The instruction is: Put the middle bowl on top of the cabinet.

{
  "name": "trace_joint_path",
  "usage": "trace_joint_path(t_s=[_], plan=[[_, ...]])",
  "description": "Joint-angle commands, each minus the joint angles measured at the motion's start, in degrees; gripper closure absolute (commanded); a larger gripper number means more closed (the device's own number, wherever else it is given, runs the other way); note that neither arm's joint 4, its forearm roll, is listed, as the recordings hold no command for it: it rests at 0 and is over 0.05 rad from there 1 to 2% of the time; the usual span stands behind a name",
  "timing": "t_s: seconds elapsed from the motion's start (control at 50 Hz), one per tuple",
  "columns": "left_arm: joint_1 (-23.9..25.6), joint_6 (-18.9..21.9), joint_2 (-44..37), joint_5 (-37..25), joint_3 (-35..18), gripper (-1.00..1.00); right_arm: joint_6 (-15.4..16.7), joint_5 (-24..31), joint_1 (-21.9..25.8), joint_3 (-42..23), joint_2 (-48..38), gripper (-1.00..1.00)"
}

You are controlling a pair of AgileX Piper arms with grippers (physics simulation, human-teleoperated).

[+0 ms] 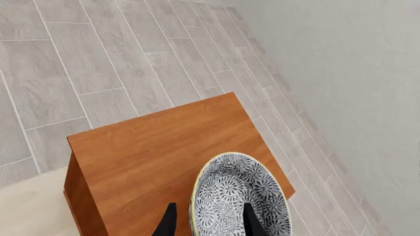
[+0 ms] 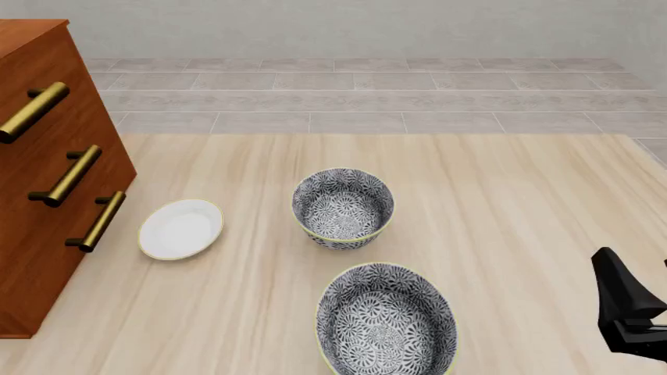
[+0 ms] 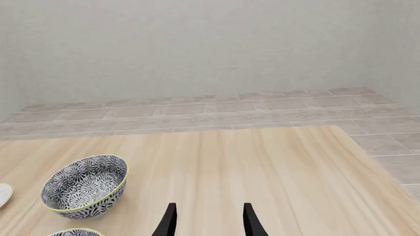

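The middle bowl (image 1: 229, 189), grey-and-white floral with a pale yellow rim, sits on the reddish-brown top of the cabinet (image 1: 157, 147), close to one edge. My left gripper (image 1: 210, 222) is open and straddles the bowl's rim, with one finger outside the wall and one over the inside. A small gap shows between the outer finger and the rim. The front view shows the cabinet (image 2: 47, 203) at the left with its brass handles, but most of its top and the left arm are out of frame. My right gripper (image 3: 208, 221) is open with nothing between its fingers, low over the table at the front right (image 2: 623, 301).
Two look-alike floral bowls stand on the pale wood table, one in the middle (image 2: 343, 208) and one near the front (image 2: 387, 320). A small white dish (image 2: 180, 229) lies beside the cabinet. Tiled floor and a plain wall lie beyond the table.
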State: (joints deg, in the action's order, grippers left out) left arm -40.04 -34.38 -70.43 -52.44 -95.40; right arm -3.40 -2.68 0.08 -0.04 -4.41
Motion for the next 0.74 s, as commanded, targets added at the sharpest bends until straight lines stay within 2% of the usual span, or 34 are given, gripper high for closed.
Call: trace_joint_path(t_s=[0.02, 0.74], plan=[[-1.22, 0.42, 0.77, 0.08, -1.3, -1.0, -0.07, 0.4, -0.04, 0.01, 0.44, -1.0], [-3.05, 1.34, 4.03, 0.79, -4.52, -1.0, -1.14, 0.53, -0.47, 0.02, 0.76, -1.0]])
